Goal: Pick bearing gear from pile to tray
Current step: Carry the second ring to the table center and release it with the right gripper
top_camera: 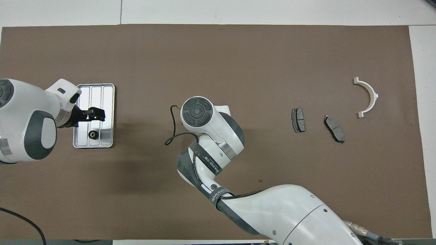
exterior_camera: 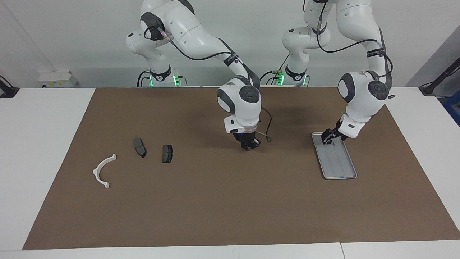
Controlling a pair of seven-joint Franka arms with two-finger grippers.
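Left end effector is hovering over the tray, fingers apart, bearing gear lying in the tray below it. Right end effector, fingers closed on a small part, is hanging mid-worktop; letting go of it comes next, I'd judge.

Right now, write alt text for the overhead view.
A small black round part lies in a metal tray; the open left gripper hangs over the tray. Toward the right arm's end lie two grey pads and a white half-ring.

Silver ridged tray, white half-ring, brown mat.
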